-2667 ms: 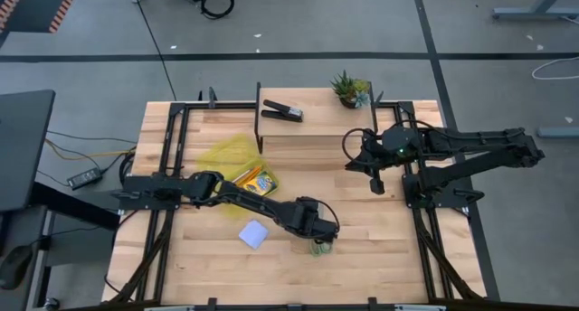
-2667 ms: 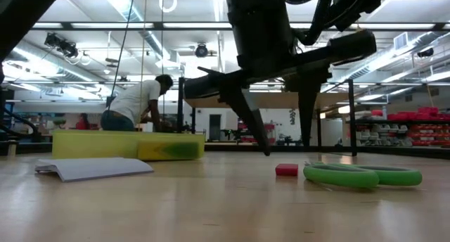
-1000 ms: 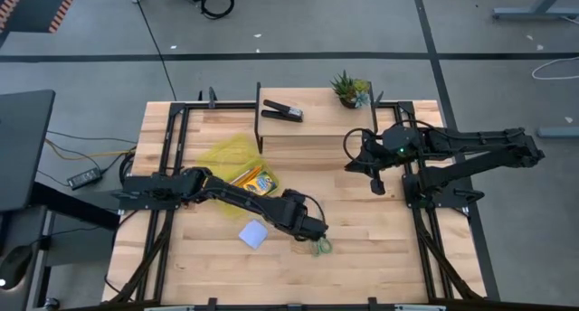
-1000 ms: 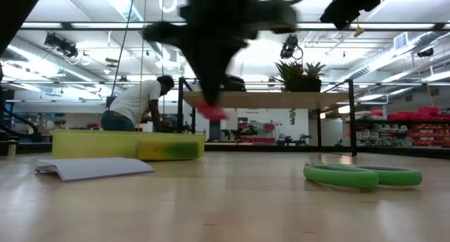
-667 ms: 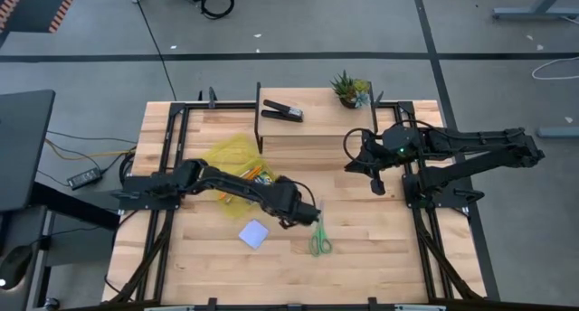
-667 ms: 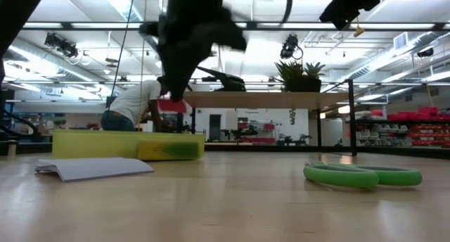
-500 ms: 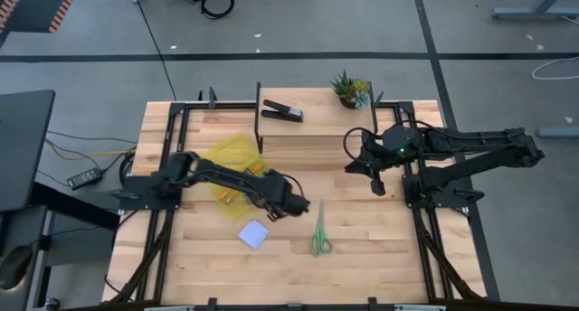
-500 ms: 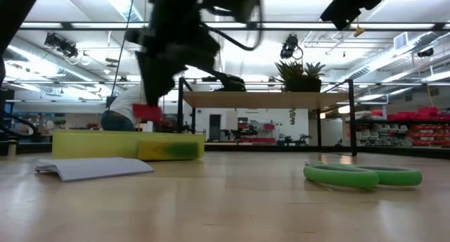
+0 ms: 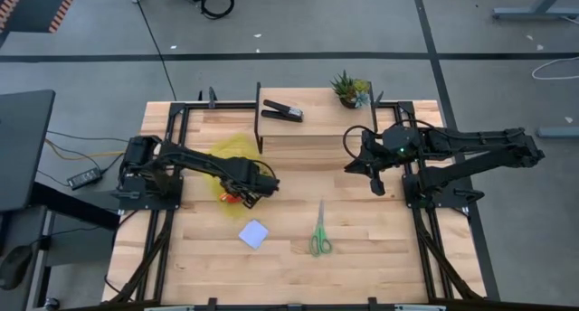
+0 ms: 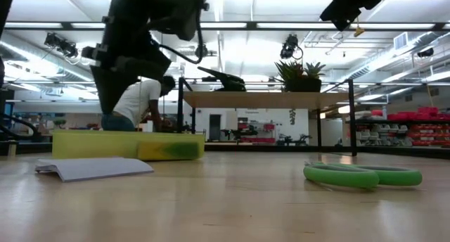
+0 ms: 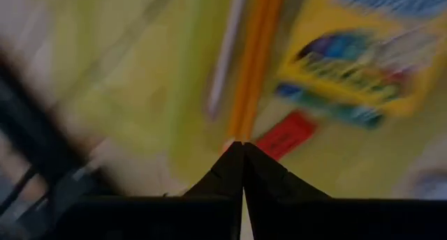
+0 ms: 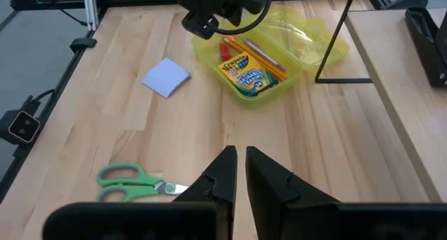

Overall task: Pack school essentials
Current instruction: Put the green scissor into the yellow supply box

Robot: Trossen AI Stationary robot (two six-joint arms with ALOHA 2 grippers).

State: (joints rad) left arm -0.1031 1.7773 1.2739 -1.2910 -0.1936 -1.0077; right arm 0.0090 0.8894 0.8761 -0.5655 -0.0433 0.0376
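Note:
A translucent yellow case (image 9: 226, 155) lies open on the table's left half. In it are a crayon box (image 12: 248, 72), orange pencils (image 11: 255, 65) and a small red eraser (image 12: 225, 51). My left gripper (image 11: 242, 148) hangs shut over the case, pointing steeply down, its tips well above the eraser (image 11: 286, 135). A pale blue notepad (image 9: 254, 233) and green-handled scissors (image 9: 318, 230) lie flat on the wood nearer the front edge. My right gripper (image 9: 376, 186) waits shut above the table's right half, holding nothing. My left gripper's shut fingertips hover clear above the eraser (image 11: 262, 146), which lies flat on the case's floor. Nothing shows between the fingers. The tips do not touch the eraser.
A black stapler (image 9: 282, 110) and a small potted plant (image 9: 350, 88) stand on a raised shelf at the table's far edge. A thin black upright (image 12: 334, 38) rises beside the case. Bare wood lies between the scissors and the right arm.
My left gripper has carried the red eraser from beside the scissors toward the table's left and far side, ending over the yellow case. The eraser, which hung under the fingertips, now lies in the case. Scissors and notepad have stayed put.

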